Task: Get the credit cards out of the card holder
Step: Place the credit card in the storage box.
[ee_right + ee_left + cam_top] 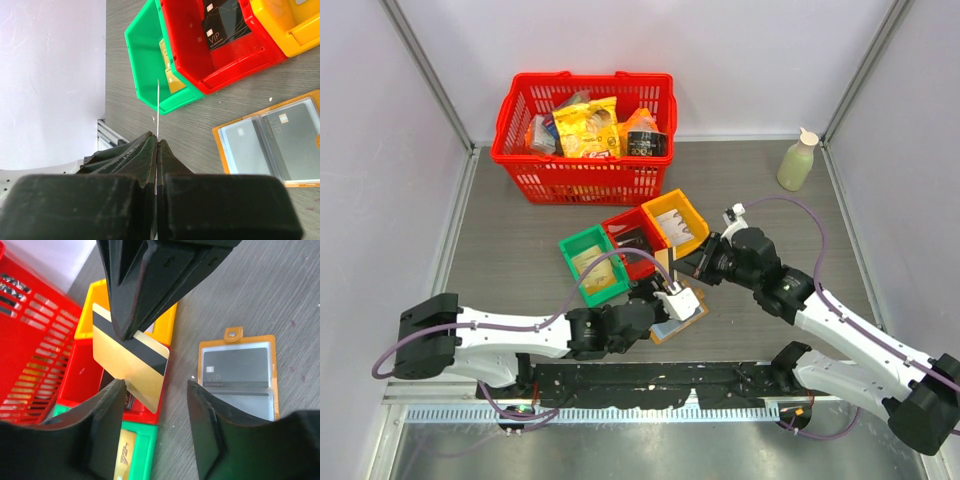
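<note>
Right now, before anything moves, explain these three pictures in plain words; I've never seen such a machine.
Two robot arms are bolted at a table's edge. One picture looks down from above; the other two come from a camera on each wrist. The right gripper is shut on a gold card with a black stripe. The left gripper is open close to that card. On the table lie the open card holder with cards inside, a green bin, red bin, yellow bin, a red basket and a bottle.

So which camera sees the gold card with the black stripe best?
The left wrist view: the gold card shows its whole striped face, pinched by the right gripper. The right wrist view shows only its thin edge. The top view shows it small and whitish.
</note>
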`<state>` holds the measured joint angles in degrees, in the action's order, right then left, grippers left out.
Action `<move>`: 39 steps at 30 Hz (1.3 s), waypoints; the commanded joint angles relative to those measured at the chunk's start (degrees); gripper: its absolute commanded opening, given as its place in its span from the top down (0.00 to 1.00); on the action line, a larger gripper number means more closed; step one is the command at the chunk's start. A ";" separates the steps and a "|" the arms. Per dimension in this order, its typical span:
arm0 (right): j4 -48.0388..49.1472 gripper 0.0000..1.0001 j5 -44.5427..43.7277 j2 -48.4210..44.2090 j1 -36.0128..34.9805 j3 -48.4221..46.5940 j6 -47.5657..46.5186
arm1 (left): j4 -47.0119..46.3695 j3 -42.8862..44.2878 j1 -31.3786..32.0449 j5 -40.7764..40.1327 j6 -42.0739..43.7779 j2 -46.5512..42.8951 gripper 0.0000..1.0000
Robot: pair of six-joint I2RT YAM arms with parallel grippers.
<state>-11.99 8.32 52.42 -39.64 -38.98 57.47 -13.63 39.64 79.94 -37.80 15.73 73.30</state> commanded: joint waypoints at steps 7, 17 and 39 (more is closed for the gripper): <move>5.48 0.99 -0.05 -2.15 -0.18 1.80 4.40 | -7.47 2.29 0.39 -5.26 1.94 2.20 0.98; 7.60 0.38 -10.49 -11.37 -0.09 3.56 -1.74 | -1.94 1.32 -0.40 -7.73 -9.46 -2.10 1.00; -3.57 0.13 -17.72 -18.32 -0.09 3.82 -23.81 | 33.84 -0.18 -52.07 43.05 -59.23 -17.50 1.00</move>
<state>-15.90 -7.90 34.48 -39.53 -34.92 36.64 15.77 39.55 33.41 -11.86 -36.36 53.04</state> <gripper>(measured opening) 0.865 0.009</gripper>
